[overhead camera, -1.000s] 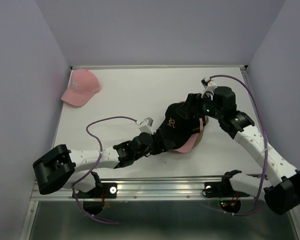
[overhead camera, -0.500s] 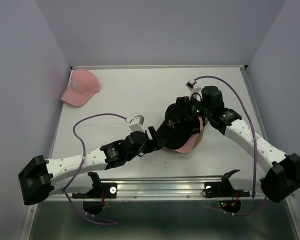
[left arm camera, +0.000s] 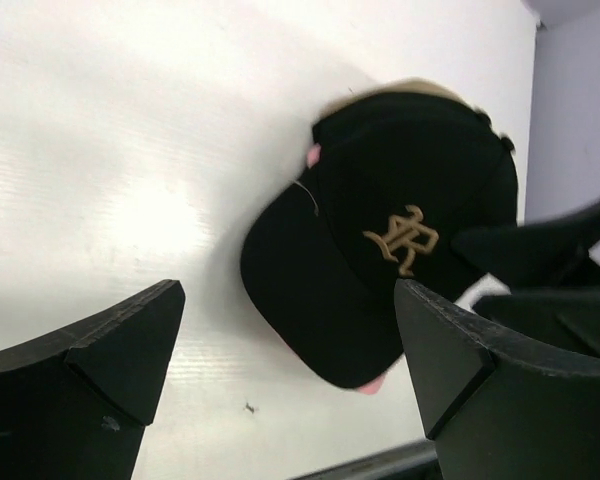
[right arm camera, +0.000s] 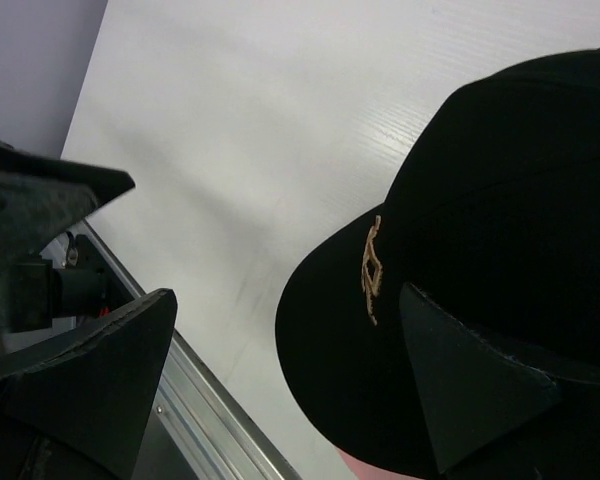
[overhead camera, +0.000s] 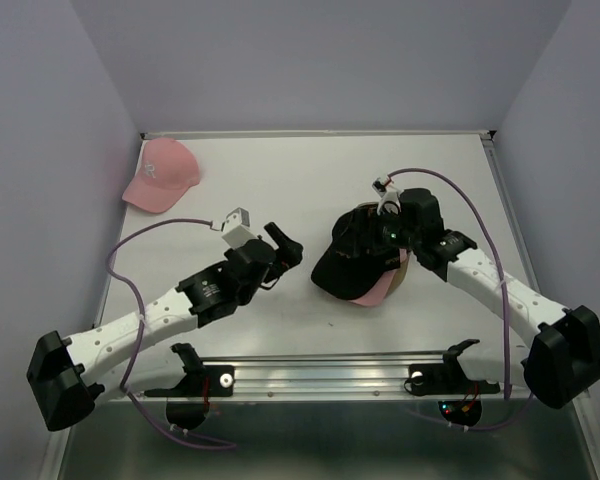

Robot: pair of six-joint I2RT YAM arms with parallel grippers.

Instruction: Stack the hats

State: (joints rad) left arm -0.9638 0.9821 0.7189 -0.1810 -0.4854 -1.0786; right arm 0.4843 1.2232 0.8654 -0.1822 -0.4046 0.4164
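Observation:
A stack of hats lies right of the table's middle, with a black cap (overhead camera: 355,262) bearing a gold "R" on top. A pink brim (overhead camera: 377,292) and a tan edge (overhead camera: 404,266) show beneath it. A lone pink cap (overhead camera: 161,175) lies at the far left corner. My left gripper (overhead camera: 286,248) is open and empty, just left of the stack and apart from it. In the left wrist view the black cap (left arm camera: 400,235) lies ahead of the gripper (left arm camera: 290,345). My right gripper (overhead camera: 378,236) is open over the stack's crown. In the right wrist view one of its fingers (right arm camera: 470,385) hangs over the black cap (right arm camera: 500,230).
A metal rail (overhead camera: 330,372) runs along the table's near edge. Lilac walls close in the left, back and right sides. The left arm's purple cable (overhead camera: 130,250) loops over the table's left part.
My left gripper has drawn back left and away from the black cap's brim, now open and clear of it. My right gripper shifted slightly left over the stack.

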